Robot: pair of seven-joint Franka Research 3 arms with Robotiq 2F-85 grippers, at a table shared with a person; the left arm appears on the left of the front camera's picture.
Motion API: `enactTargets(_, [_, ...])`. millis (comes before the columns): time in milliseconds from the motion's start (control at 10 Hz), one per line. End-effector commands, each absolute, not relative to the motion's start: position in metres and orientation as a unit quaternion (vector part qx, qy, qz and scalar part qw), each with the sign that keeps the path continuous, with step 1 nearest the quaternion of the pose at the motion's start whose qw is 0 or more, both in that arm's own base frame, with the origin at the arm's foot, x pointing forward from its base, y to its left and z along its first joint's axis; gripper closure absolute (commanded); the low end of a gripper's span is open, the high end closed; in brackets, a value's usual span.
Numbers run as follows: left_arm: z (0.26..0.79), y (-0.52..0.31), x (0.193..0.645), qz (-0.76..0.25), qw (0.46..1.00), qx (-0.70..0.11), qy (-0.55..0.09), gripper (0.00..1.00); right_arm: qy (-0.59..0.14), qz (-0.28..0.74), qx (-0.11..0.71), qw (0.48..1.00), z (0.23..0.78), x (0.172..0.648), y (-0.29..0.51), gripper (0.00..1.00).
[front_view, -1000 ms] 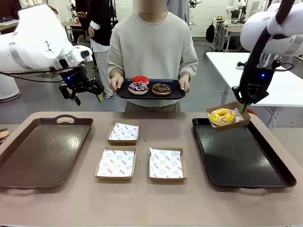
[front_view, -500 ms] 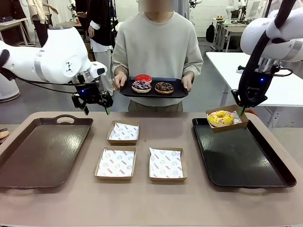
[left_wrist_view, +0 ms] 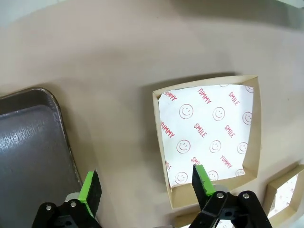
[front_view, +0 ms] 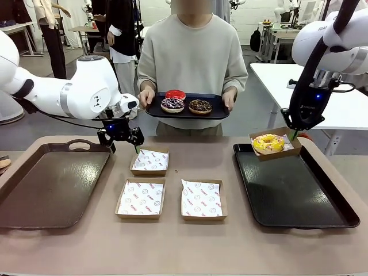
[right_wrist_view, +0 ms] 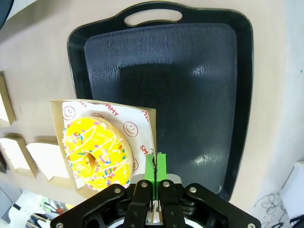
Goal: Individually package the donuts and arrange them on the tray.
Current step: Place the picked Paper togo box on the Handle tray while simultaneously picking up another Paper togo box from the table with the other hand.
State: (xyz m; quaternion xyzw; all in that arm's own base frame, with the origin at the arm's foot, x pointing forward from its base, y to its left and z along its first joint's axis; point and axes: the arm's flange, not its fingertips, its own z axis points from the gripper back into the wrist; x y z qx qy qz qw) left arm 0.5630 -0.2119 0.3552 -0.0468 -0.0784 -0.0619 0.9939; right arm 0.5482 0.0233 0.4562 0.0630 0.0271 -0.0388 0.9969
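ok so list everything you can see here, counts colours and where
yellow donut: 1, yellow, sprinkled, in held box
held box: 1, brown, paper-lined, at black tray's far left corner
empty boxes: 3, brown, paper-lined, mid table
red donut: 1, red, small tray
purple donut: 1, purple, small tray
chocolate donut: 1, dark brown, small tray
small tray: 1, black, in hands
black tray: 1, table right
brown tray: 1, table left
table: 1, tan
hands: 2, person's
left claw: open, above table
right claw: shut on held box

Table (front_view: 172, 247): brown tray (front_view: 46, 190), black tray (front_view: 299, 195), three lined boxes (front_view: 141, 198).
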Motion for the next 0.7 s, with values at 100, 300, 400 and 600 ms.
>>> enactTargets(100, [0.355,-0.212,0.563,-0.062,0.994,-0.047,-0.078,0.00,0.028,-0.035,0.057,0.997,0.459,0.548,0.024,0.99])
enactTargets(300, [0.355,-0.212,0.563,-0.062,0.994,-0.047,-0.078,0.00,0.028,-0.035,0.057,0.997,0.459,0.548,0.024,0.99])
enactTargets(400, [0.355,-0.212,0.563,-0.062,0.994,-0.047,-0.078,0.00,0.028,-0.035,0.057,0.997,0.459,0.548,0.024,0.99])
enactTargets(600, [0.355,-0.212,0.563,-0.062,0.994,-0.047,-0.078,0.00,0.028,-0.035,0.057,0.997,0.459,0.548,0.024,0.99])
